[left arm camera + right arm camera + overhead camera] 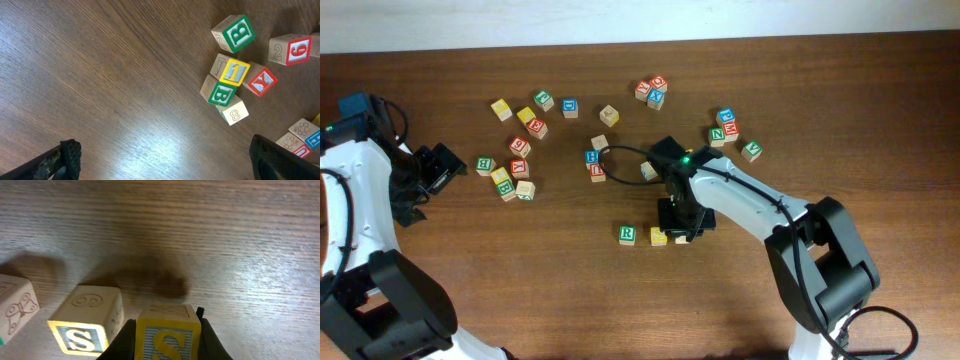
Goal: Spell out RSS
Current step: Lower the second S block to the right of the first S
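The green-and-white R cube (627, 235) sits at the table's front middle, with a yellow S cube (658, 237) just to its right. My right gripper (682, 232) is shut on a second yellow S cube (167, 337), held right of the first S cube (86, 326). The cube at the far left of the right wrist view (15, 307) shows a butterfly face. My left gripper (162, 162) is open and empty over bare wood at the far left of the table (432, 168).
Loose cubes lie across the back: a cluster at left (510, 170), a pair near the centre (595, 165), others at back right (652, 92) (730, 128). The left wrist view shows green B cubes (235, 32) and a red Y cube (261, 80).
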Controlling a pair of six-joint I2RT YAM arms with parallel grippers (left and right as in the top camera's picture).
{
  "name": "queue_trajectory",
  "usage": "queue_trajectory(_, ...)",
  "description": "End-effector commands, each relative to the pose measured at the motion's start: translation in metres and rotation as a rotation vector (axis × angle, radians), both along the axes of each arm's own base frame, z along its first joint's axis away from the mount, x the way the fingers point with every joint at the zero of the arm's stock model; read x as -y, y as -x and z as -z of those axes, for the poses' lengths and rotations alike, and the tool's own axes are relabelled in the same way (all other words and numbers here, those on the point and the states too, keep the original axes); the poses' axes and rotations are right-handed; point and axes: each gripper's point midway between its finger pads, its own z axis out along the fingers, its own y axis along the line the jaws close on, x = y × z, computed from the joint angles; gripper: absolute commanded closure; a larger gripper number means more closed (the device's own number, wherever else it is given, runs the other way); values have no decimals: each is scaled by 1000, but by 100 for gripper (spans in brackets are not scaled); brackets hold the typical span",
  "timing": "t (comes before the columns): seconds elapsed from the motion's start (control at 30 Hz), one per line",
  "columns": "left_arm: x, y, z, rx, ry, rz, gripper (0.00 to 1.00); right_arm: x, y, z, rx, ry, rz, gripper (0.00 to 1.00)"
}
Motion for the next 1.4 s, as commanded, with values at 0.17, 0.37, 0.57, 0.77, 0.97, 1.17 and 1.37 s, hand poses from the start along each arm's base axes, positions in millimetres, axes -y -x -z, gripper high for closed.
queue_trajectory(0.17, -1, -2, -11, 32, -7, -18, 1, -4, 4, 8, 14, -15, -4, 83)
queue_trajectory(0.37, -1, -2, -11, 32, -7, -18, 1, -9, 3, 7, 15, -44, -5, 83)
queue_trajectory(0.57, -1, -2, -11, 32, -7, -18, 1, -12, 5, 7, 6, -60, -5, 79)
queue_trajectory(0.77, -1, -2, -11, 32, -7, -18, 1, -10, 9, 7, -9, -52, -5, 62)
queue_trajectory(0.97, -1, -2, -11, 32, -7, -18, 1, -9, 11, 6, -21, -52, -10, 63)
queue_trajectory(1.17, -1, -2, -11, 32, -7, -18, 1, -10, 10, 6, -15, -56, -21, 69)
queue_trajectory(1.37, -1, -2, -11, 32, -7, -18, 1, -10, 9, 6, -8, -60, -41, 70)
